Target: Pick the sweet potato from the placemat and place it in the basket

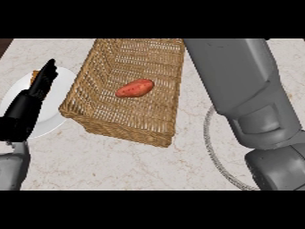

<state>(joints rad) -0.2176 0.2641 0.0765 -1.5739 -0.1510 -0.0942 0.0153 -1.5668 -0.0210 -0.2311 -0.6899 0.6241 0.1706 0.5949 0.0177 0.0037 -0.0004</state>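
Head view, looking steeply down on a pale marbled surface (115,165). A woven wicker basket (105,118), rectangular with sloping walls, lies at the centre and extends toward the far edge of the surface. The sweet potato (135,88), reddish orange and elongated, lies inside the basket on its woven floor, roughly midway between the left and right walls and apart from both. At the left, the left hand (26,109) rises from a grey forearm at the near left corner; its black fingers are straight and point toward the far side, released and holding nothing. Behind this hand lies a white plate (59,96), just beside the basket's left wall and partly covered by the hand; a small orange-brown item shows at the plate's far left rim, too hidden to identify. At the right, the right forearm (247,89), large and grey, crosses from the near right corner toward the far edge, overlapping the basket's right side. The right hand lies beyond the visible area, so its state cannot be told. Under this forearm, a curved pale edge of the placemat (211,147) shows on the surface to the right of the basket.
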